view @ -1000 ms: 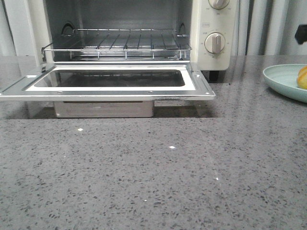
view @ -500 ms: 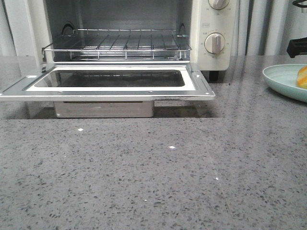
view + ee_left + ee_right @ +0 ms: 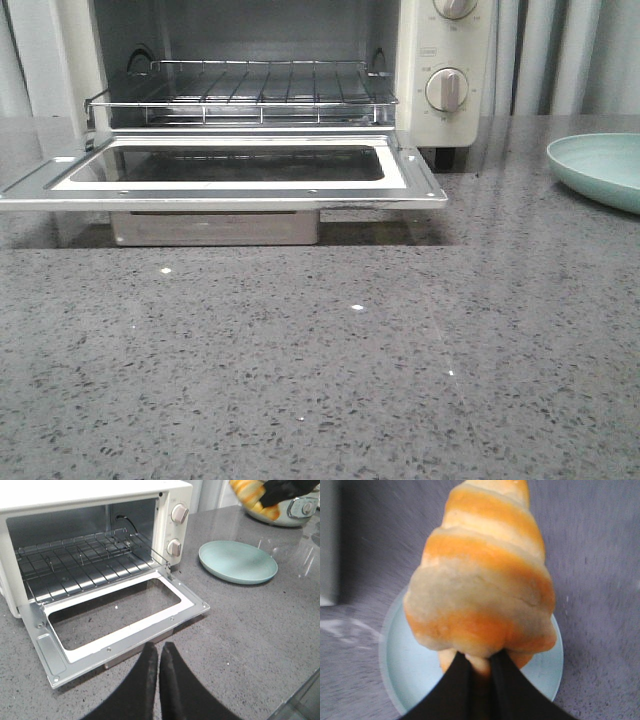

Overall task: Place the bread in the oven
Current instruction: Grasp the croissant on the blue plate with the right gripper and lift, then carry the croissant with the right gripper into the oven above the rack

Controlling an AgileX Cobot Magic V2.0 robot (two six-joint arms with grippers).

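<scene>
**Remote:** Grey speckled counter (image 3: 330, 360) fills my front camera, pale curtains behind. Going left to right: the oven (image 3: 445, 50) sits at the left with its door (image 3: 225, 175) folded flat toward me and the wire rack (image 3: 240, 95) bare. Past the dial knobs (image 3: 446, 90), the teal plate (image 3: 600, 165) pokes in at the right edge with nothing on it.

**Partner:** So where's the bread?

**Remote:** Off the plate, in the air. On my right wrist camera the bread (image 3: 482, 580) is pinched at its lower end by the right gripper (image 3: 477, 672), fingers clamped on it, plate directly below. Its long axis runs straight out from the fingers, tapered tip leading. My left wrist camera catches the same roll over the plate, in front of a pale bowl-like pot (image 3: 282, 512) at the back.

**Partner:** And the left arm?

**Remote:** The left gripper (image 3: 159, 652) hangs in front of the open door, fingers pressed together, nothing between them. It's nearer the oven, but the right arm has the load.

**Partner:** What does the next move depend on?

**Remote:** The oven mouth lies to the left of the held bread, well apart, with open counter between. I judge the right arm must carry it leftward and bring it in low over the door, onto the rack. My worry is the roll slipping, gripped only at one end.
</scene>
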